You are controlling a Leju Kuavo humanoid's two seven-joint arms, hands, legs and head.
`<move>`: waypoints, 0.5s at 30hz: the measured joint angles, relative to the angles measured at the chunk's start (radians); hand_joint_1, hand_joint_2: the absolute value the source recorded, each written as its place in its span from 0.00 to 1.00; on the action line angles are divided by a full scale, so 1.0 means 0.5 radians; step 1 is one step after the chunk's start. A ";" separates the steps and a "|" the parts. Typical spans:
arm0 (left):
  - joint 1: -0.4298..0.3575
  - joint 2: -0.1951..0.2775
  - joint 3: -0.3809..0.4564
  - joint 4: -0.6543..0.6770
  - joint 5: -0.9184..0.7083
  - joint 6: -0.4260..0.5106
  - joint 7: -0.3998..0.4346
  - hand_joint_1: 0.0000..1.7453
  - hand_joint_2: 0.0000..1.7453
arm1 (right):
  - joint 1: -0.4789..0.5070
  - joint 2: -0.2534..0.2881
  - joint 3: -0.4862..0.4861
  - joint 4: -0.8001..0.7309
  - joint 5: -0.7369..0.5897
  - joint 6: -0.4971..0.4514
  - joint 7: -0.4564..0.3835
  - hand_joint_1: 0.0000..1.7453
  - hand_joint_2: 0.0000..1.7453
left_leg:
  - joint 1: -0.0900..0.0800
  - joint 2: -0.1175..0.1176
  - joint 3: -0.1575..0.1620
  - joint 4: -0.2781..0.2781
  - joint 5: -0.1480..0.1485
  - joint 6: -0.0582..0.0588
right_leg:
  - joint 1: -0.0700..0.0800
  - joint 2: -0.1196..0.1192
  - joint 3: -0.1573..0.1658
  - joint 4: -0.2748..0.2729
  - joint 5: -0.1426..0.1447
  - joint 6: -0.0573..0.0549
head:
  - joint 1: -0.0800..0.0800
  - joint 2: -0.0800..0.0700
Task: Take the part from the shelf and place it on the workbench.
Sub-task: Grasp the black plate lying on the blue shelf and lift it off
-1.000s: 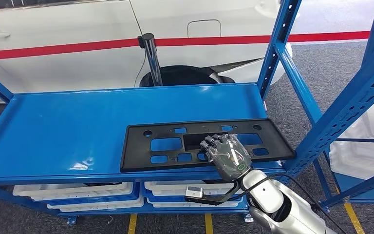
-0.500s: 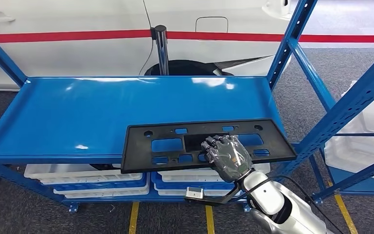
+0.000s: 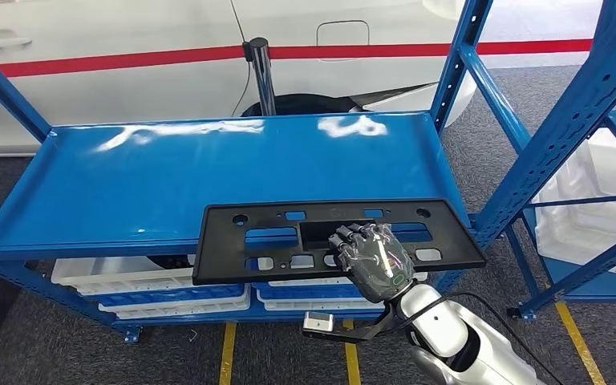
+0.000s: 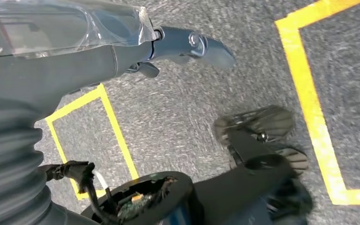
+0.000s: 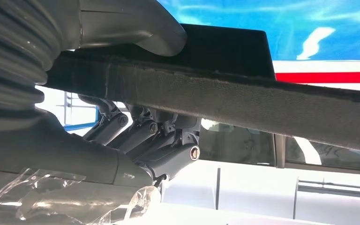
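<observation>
right hand (image 3: pixel 373 261) clamps the flat black part (image 3: pixel 289 239), a long plate with rectangular cutouts.

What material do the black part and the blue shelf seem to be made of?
The black part looks like matte moulded plastic: dull surface, thin, with cut-out openings. The blue shelf looks like painted sheet metal: glossy with bright reflections, and perforated uprights. The right hand grips the part at its near edge.

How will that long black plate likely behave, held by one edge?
The black plate, thin with many cutouts, is probably light. It looks rigid: no visible sag beyond the right hand. Gripped off-centre, its long free end may tilt or twist.
</observation>
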 joint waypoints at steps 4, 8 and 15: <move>0.000 0.000 0.000 0.000 -0.005 0.000 0.000 0.00 1.00 | 0.001 0.002 0.006 -0.002 -0.029 0.005 -0.002 0.97 1.00 | 0.031 0.001 0.088 0.020 0.061 -0.027 | -0.004 -0.001 -0.094 0.022 0.060 0.016 | 0.000 0.000; -0.008 0.002 0.001 0.000 -0.008 0.003 0.000 0.00 1.00 | -0.001 0.003 0.004 -0.010 -0.067 0.008 -0.001 0.97 1.00 | 0.017 -0.001 0.431 -0.537 0.170 0.008 | -0.005 -0.002 -0.144 0.022 0.127 0.050 | 0.000 0.000; -0.008 0.003 0.001 0.000 -0.008 0.004 0.000 0.00 1.00 | 0.000 0.003 0.004 -0.011 -0.071 0.008 0.000 0.97 1.00 | 0.011 -0.002 0.438 -0.564 0.175 0.020 | -0.006 -0.003 -0.147 0.015 0.145 0.058 | 0.001 0.000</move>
